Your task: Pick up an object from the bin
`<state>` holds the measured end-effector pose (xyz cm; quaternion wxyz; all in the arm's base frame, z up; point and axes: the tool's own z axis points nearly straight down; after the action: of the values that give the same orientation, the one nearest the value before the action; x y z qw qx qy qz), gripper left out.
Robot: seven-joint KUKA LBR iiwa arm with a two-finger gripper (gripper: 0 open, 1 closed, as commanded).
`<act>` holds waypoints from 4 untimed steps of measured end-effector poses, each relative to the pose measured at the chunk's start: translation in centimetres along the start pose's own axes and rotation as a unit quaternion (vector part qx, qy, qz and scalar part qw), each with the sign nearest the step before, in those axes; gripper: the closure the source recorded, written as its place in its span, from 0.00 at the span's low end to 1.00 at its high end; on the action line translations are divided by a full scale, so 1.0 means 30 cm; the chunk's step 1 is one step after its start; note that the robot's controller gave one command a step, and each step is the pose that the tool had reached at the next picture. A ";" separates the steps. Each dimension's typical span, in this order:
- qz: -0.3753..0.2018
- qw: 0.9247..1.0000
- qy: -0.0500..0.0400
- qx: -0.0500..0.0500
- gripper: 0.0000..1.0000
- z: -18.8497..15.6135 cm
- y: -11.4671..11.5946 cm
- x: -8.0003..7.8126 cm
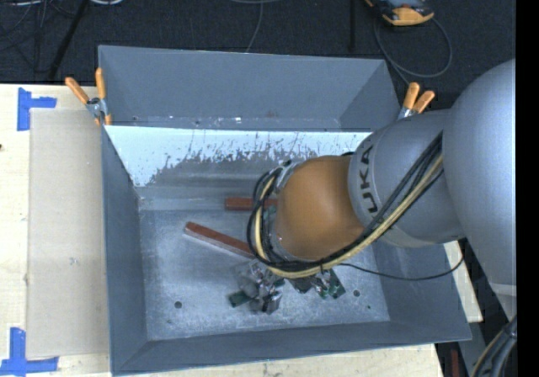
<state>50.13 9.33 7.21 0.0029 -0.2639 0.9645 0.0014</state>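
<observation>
A small dark lump is lying on the floor of the grey bin, toward the front and a little left of the middle. What kind of thing it is cannot be made out. It is being judged light and probably stiff, with an uneven outline, so it is likely to be nudged aside or tipped if it is pressed from one side only. A hold across its narrowest part, low and close to the floor, is being judged the safest.

The gripper is being held just above and beside this lump, very near the floor. Whether it is released, clenched or closed round the lump cannot be told, since it is being hidden by the wrist.

Just to the right, a small green piece is lying at the wrist's edge. Behind the lump, a flat reddish-brown stick is lying slantwise, its right end being covered by the orange cover on the wrist. This stick is being judged stiff and smooth, apt to slide on the metal. Another reddish-brown piece is lying farther back, by the foot of the rear wall.
</observation>
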 end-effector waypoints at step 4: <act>-0.069 0.998 0.004 0.000 1.00 0.010 0.032 -0.027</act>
<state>50.35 10.57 6.91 -0.0013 -0.3301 0.9439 0.0003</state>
